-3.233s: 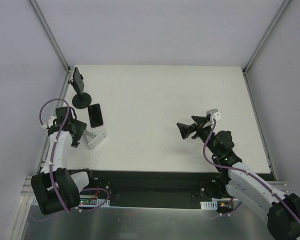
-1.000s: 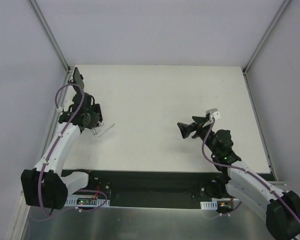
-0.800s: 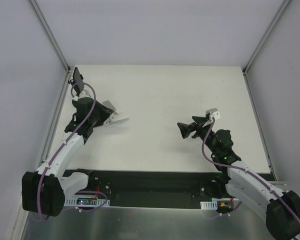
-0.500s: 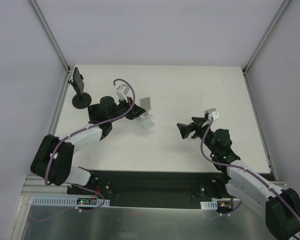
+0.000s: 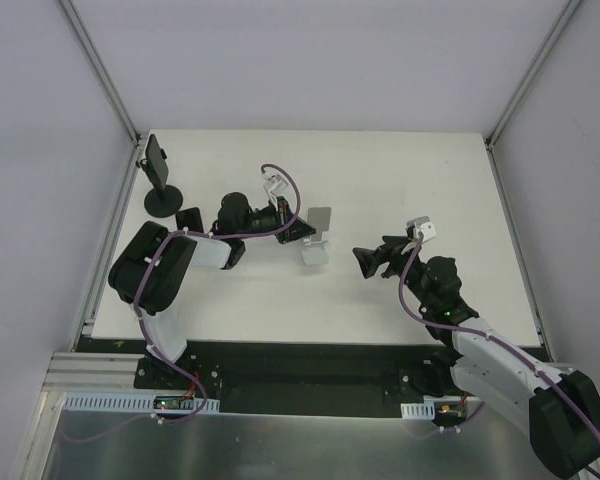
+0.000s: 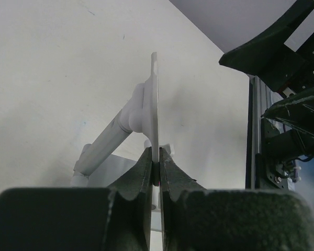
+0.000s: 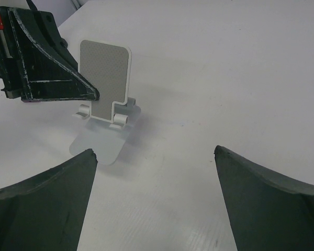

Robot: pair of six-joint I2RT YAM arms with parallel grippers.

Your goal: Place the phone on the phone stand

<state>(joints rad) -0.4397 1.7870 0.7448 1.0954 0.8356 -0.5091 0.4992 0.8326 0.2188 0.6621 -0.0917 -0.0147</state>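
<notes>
White table (image 5: 400,170): bears everything but the stand; both arms reach in from the near edge.
Left gripper (image 6: 156,163): clenched on the thin edge of the stand's back plate, with the arm stretched toward mid-table.
Right gripper (image 5: 365,262): jaws spread wide, grasping nothing, facing the stand from near by.
Black stand (image 5: 163,200): round base, dark panel on its post, in the far-left corner, well apart from the grip.
Stand (image 7: 104,86): white, with a grey pad on its plate and two small lips at the foot; near mid-table, its base is held up clear of the surface.
Phone (image 5: 187,218): dark slab lying flat just beside the black stand's base, partly hidden by the left arm.
Done: stand is grasped and sits between the two grippers.
Left: let go of the stand, fetch the phone, lean it on the plate above the lips. By my judgement, under halfway.
</notes>
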